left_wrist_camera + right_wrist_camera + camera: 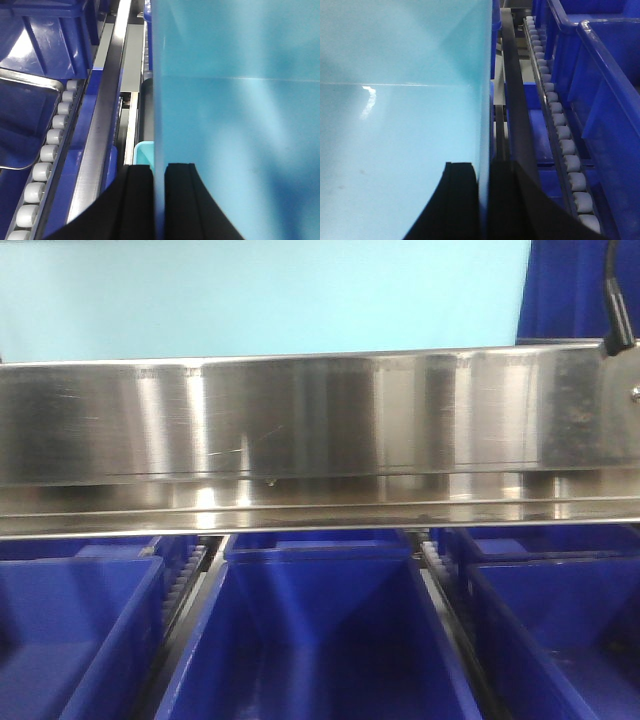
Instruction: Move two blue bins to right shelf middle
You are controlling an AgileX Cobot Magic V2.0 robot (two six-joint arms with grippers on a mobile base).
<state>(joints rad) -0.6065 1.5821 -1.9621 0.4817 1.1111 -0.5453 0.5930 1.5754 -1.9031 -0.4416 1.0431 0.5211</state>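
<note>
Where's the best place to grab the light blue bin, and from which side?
Grip the bin by its opposite side walls, one gripper each, straddling the rim with one finger inside and one outside. The walls are thin and flat, and it looks too wide for one gripper. The left gripper and right gripper clamp it that way.

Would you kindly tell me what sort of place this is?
Probably a warehouse flow rack: a steel shelf rail, rows of dark blue bins and roller tracks. The left gripper and right gripper clamp a pale blue bin.
</note>
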